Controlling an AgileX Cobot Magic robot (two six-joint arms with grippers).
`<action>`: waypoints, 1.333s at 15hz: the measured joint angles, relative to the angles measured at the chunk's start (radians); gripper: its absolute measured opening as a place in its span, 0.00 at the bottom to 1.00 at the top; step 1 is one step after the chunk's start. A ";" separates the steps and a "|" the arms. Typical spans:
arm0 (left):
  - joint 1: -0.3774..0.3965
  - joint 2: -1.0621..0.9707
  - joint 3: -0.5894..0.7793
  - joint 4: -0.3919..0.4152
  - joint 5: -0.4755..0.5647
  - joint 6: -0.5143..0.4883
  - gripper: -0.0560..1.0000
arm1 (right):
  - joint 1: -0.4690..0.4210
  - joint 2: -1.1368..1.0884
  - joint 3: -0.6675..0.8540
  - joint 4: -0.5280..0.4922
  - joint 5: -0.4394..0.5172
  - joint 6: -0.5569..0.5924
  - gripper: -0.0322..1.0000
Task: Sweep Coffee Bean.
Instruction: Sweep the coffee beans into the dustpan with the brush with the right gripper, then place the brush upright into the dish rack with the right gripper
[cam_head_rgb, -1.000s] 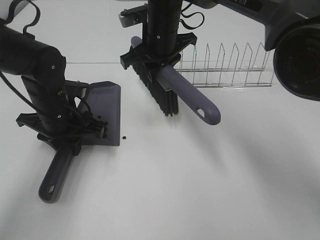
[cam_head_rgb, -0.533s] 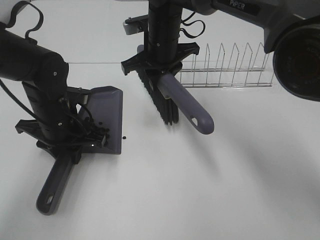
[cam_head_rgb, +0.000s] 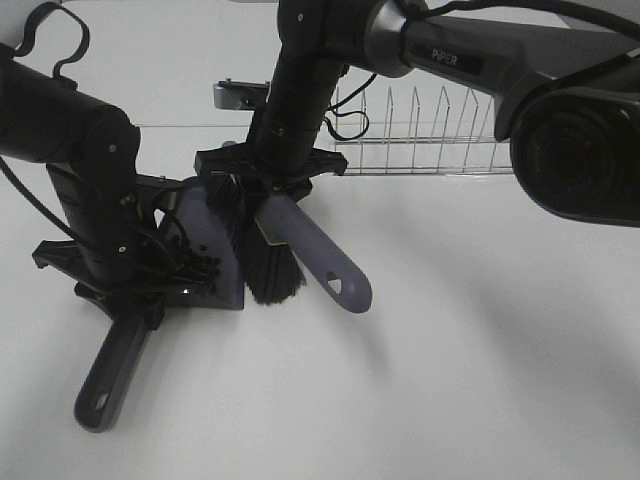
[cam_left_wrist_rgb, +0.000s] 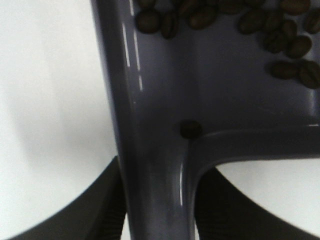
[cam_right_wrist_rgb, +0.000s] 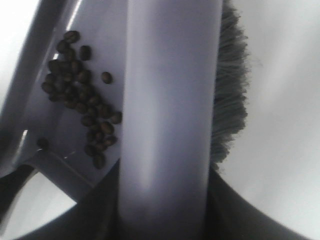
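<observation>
Left end effector (cam_head_rgb: 130, 288) is gripping grey-purple plastic dustpan (cam_head_rgb: 212, 205), right end effector (cam_head_rgb: 270, 178) the black-bristled brush (cam_head_rgb: 312, 258); dark oval coffee beans (cam_right_wrist_rgb: 82, 100) are sitting inside, so sweeping is probably nearly done.

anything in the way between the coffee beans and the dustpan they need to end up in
Nothing visible does. The coffee beans already lie inside the dustpan, near its handle end, and the brush sits at the pan's edge. Whether a stray bean hides under the bristles cannot be told.
</observation>
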 joint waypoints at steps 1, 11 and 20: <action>0.000 0.000 0.000 0.000 0.001 0.000 0.41 | 0.000 0.002 0.000 0.048 -0.012 -0.027 0.36; 0.000 -0.001 0.001 -0.004 0.001 0.000 0.41 | 0.000 -0.127 -0.128 -0.242 0.053 -0.065 0.36; 0.000 -0.003 0.003 -0.005 -0.001 0.000 0.41 | -0.127 -0.376 0.020 -0.413 0.063 -0.020 0.36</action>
